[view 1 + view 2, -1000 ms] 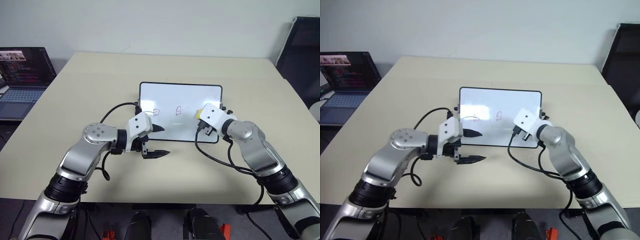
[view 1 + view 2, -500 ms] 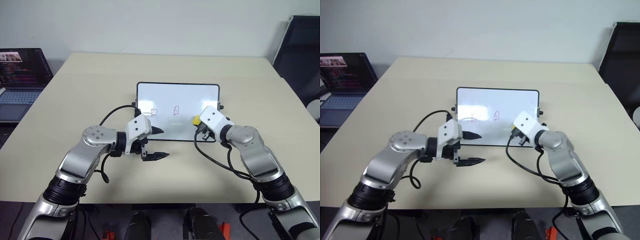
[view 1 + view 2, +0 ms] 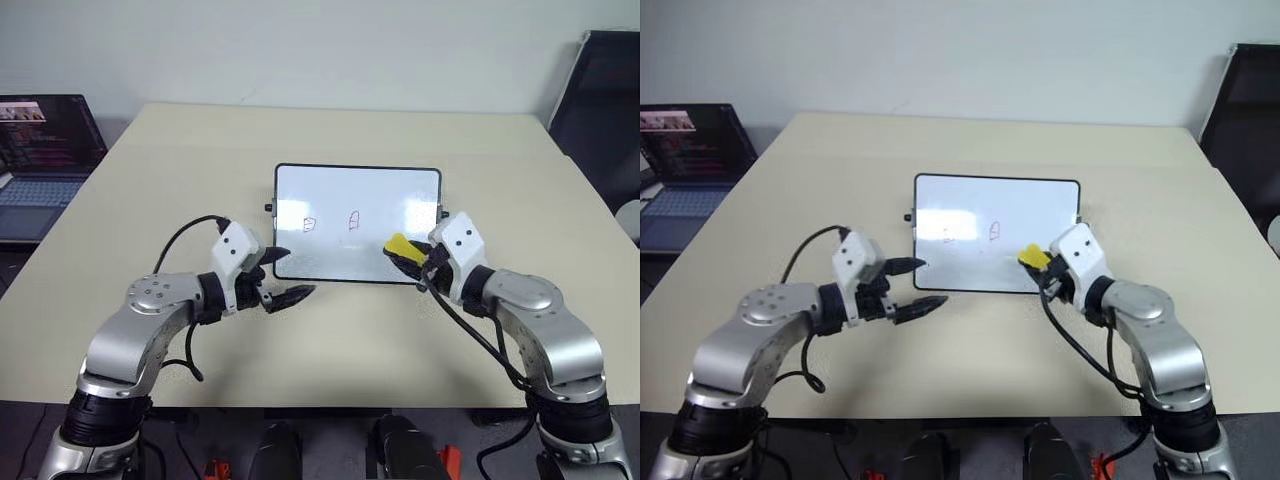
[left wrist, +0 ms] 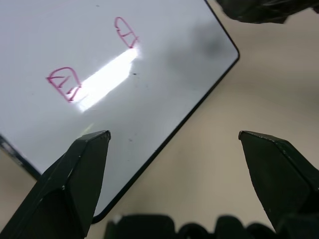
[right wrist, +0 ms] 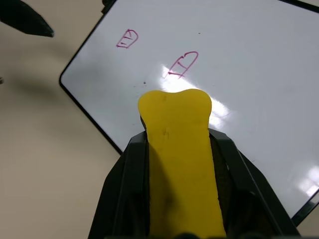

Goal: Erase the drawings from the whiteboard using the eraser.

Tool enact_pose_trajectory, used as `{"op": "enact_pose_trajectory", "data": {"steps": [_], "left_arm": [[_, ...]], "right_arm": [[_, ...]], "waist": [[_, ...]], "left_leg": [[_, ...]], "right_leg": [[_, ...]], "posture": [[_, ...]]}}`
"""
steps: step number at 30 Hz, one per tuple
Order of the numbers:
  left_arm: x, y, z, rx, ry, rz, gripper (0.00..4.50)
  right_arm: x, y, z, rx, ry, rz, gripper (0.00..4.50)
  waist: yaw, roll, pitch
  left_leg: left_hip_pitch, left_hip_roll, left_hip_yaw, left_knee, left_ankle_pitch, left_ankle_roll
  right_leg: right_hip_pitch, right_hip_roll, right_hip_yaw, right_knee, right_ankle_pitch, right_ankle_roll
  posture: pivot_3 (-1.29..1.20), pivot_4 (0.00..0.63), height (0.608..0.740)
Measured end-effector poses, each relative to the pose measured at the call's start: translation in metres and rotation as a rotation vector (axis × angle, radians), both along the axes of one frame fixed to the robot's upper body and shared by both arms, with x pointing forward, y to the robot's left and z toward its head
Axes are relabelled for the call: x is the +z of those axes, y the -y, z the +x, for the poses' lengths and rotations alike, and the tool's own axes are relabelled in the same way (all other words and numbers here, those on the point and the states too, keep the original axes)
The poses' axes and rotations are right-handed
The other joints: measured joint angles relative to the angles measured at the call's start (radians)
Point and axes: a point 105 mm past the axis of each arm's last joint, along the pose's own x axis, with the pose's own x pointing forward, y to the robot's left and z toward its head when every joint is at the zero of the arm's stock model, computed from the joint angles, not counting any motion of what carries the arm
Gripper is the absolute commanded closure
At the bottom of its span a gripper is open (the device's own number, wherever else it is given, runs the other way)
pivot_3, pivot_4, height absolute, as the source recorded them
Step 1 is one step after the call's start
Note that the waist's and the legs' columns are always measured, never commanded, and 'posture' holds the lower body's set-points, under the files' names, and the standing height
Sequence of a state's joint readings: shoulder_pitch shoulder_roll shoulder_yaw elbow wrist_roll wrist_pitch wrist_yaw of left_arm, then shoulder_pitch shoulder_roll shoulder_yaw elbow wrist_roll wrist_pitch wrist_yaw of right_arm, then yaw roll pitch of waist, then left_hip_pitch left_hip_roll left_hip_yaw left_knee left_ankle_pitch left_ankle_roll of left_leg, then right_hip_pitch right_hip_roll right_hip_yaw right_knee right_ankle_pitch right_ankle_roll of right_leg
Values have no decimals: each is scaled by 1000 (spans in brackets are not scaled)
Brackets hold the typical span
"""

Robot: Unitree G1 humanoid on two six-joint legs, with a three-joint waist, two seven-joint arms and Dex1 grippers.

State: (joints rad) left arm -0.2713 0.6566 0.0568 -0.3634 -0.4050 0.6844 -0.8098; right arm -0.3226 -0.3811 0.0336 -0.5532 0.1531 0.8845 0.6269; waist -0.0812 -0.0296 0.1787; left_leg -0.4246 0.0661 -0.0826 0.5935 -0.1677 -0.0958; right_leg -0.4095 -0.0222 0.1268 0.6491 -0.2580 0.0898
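Note:
The whiteboard stands tilted back in the middle of the tan table. Two small red drawings sit on its left half, also seen as drawings in the right wrist view. My right gripper is shut on the yellow eraser, which sticks out past the fingers over the board's near right edge, to the right of the drawings. My left gripper is open and holds nothing, at the board's near left corner; one finger is over the board.
An open laptop stands off the table's far left corner. A dark chair is at the far right. Black cables loop from both wrists. Bare tabletop lies between the board and me.
The right gripper pulled back toward me and rolled, so the yellow eraser now points out over the board's near right edge. The left arm swung left and its gripper rolled, still open.

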Motion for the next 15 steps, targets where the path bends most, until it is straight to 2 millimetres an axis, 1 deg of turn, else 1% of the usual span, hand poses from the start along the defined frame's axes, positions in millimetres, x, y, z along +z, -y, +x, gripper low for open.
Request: {"op": "enact_pose_trajectory", "data": {"steps": [2,7,10,15], "left_arm": [[3,-2,1,21,2,-25,0],[9,-5,1,45,7,-51,0],[10,-9,1,58,13,-37,0],[11,-11,1,57,19,-18,0]], "right_arm": [[0,-4,-2,14,-3,33,3327],[6,-13,-3,48,31,101,3327],[7,-13,-2,41,48,95,3327],[2,-17,0,56,46,72,3327]], "waist": [[0,0,0],[0,0,0],[0,0,0],[0,0,0]], "left_leg": [[0,0,0,0,0,0],[0,0,0,-1,0,0],[-1,0,0,-1,0,0],[0,0,0,-1,0,0]], "right_leg": [[0,0,0,0,0,0],[0,0,0,-1,0,0],[0,0,0,-2,0,0],[0,0,0,-1,0,0]], "posture": [[0,150,740],[0,150,740],[0,150,740],[0,150,740]]}}
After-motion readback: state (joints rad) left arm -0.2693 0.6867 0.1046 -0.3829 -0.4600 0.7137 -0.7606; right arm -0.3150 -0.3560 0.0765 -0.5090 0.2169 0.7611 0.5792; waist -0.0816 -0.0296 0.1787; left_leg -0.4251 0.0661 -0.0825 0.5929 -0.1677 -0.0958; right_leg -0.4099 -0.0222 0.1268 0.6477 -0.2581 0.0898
